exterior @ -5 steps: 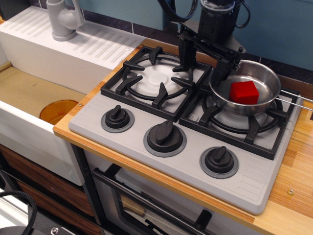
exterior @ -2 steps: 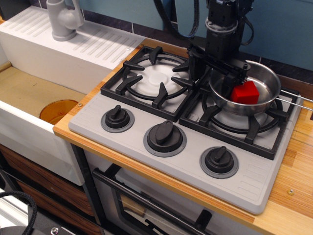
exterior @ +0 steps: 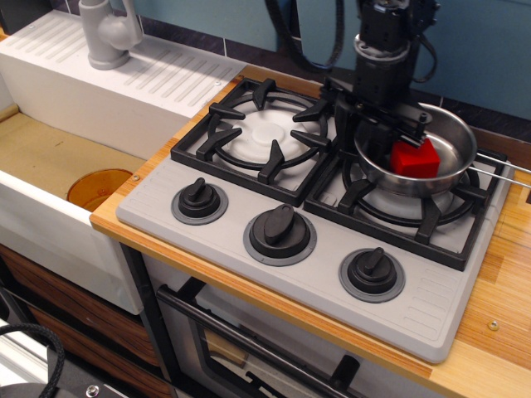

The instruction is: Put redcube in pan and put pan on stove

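Observation:
The red cube (exterior: 415, 158) lies inside the shiny steel pan (exterior: 455, 141). The pan sits on the right burner grate of the grey stove (exterior: 332, 278), with its wire handle (exterior: 500, 171) pointing right. My gripper (exterior: 377, 126) hangs over the pan's left rim with its jaws partly closed. One black finger (exterior: 342, 116) is outside the pan to its left. The other finger (exterior: 412, 133) is inside the pan, right by the cube's top left edge. I cannot tell whether it touches the cube. The gripper holds nothing.
The left burner (exterior: 264, 128) is bare. Three black knobs (exterior: 280, 231) line the stove's front. A white sink (exterior: 50, 166) with a grey tap (exterior: 108, 33) lies to the left, with an orange disc (exterior: 98, 186) in its basin. The wooden counter edge (exterior: 498, 323) runs to the right.
The gripper has moved right from the gap between the burners to over the pan's left rim, so one finger is now inside the pan. The pan and cube have not moved.

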You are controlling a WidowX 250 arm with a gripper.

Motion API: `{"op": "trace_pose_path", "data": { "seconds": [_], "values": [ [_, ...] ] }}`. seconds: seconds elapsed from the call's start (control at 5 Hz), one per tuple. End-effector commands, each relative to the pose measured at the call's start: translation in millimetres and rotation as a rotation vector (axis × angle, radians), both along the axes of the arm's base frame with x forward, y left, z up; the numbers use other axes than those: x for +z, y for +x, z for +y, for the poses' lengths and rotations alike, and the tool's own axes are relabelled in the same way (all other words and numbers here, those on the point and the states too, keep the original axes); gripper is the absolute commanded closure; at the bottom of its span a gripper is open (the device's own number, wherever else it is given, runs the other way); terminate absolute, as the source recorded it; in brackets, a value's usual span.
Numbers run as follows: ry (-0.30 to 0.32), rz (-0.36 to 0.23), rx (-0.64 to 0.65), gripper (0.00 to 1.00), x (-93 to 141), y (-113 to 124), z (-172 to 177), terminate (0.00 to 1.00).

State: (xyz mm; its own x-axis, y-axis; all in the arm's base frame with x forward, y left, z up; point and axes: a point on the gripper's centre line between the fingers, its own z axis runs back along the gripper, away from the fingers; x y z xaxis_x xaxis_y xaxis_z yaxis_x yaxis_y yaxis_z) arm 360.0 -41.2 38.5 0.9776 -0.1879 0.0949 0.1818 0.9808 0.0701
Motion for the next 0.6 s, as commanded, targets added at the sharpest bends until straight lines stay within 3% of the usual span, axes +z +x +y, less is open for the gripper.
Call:
{"op": "trace_pose_path", "data": {
  "seconds": [0.0,0.4],
  "values": [
    [0.025,-0.042,0.008,1.0,19.0,4.5,-7.7,0.0],
    [0.037,-0.038,0.021,1.0,27.4,-1.9,-9.9,0.0]
  ]
}}
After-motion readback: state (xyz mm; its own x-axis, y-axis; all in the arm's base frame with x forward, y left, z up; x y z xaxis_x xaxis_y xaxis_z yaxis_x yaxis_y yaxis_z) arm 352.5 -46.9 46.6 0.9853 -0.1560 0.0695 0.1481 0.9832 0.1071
